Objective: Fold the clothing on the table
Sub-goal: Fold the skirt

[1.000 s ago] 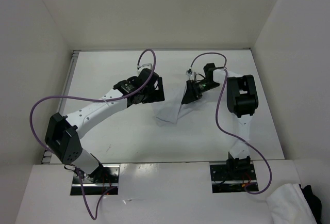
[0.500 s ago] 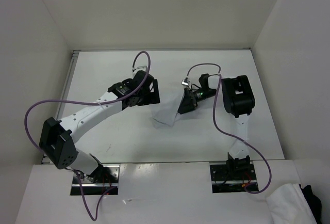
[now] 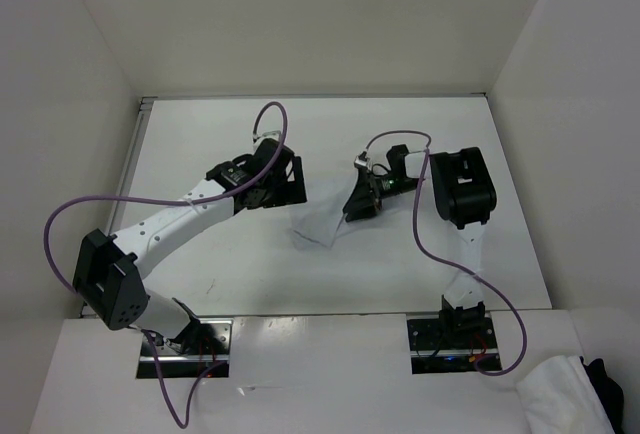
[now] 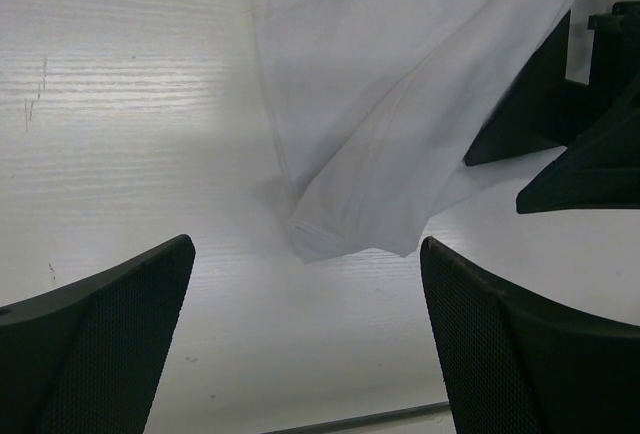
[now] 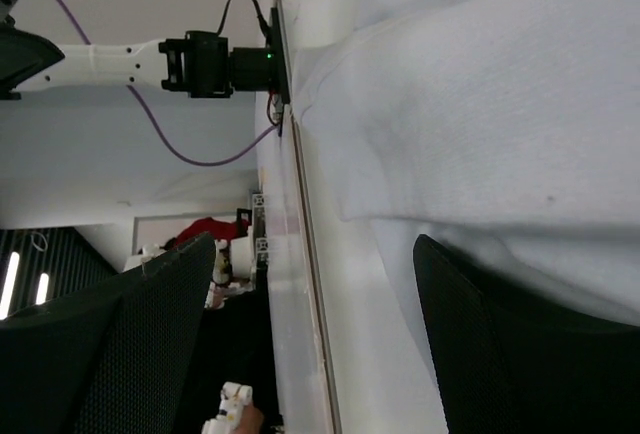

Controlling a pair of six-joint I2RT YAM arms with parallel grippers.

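Place: a robot lab, a test cell and not a home or a shop.
Bench: a plain white table (image 3: 200, 144) had a thin metal strip (image 3: 140, 144) along its edge.
Enclosure: bare white panels (image 3: 300, 24) stood round it on three sides.
Machines: a left arm (image 3: 180, 219) and a right arm (image 3: 465, 194) were bolted to plates (image 3: 185, 339) at the near edge.
Wiring: purple cables (image 3: 60, 229) looped loose in the air, and a green light (image 5: 267, 54) glowed on one joint.
Props: one piece of clothing (image 3: 318, 224) lay on the table, and a cloth mound (image 3: 560, 394) sat off it.
Beyond: the right wrist view caught a dim room with strip lights (image 5: 10, 284) and clutter.
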